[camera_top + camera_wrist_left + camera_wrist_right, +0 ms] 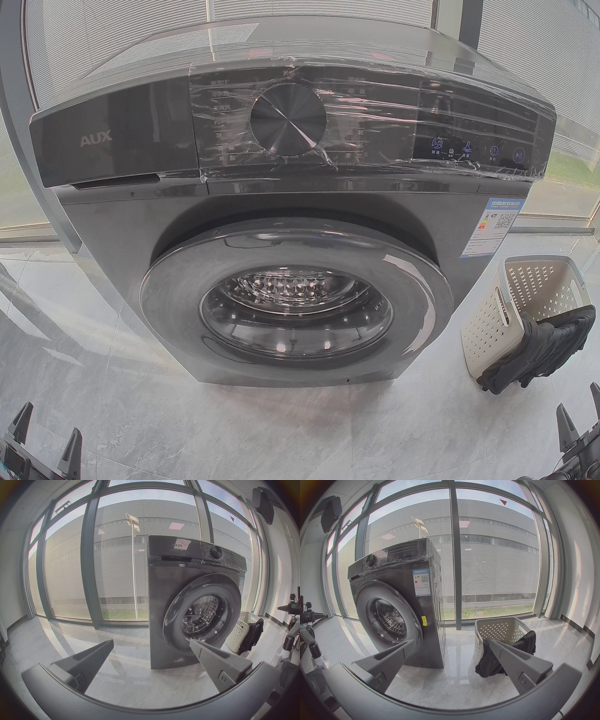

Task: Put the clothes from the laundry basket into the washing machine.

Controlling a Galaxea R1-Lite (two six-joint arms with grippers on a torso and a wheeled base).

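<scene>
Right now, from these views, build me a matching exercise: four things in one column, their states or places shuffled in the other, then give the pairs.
Column one:
1. washer door
2. laundry basket
3. black clothes
4. left pincer

Column two:
A. open, holding nothing
B. draped over a rim
C. shut
D. standing on the floor

Pairs: 1-C, 2-D, 3-B, 4-A.

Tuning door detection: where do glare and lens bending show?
Head view: window light glares on the door glass and film-wrapped panel; the washing machine bulges. Left and right wrist views: fisheye bends the window frames; the floor mirrors daylight.
</scene>
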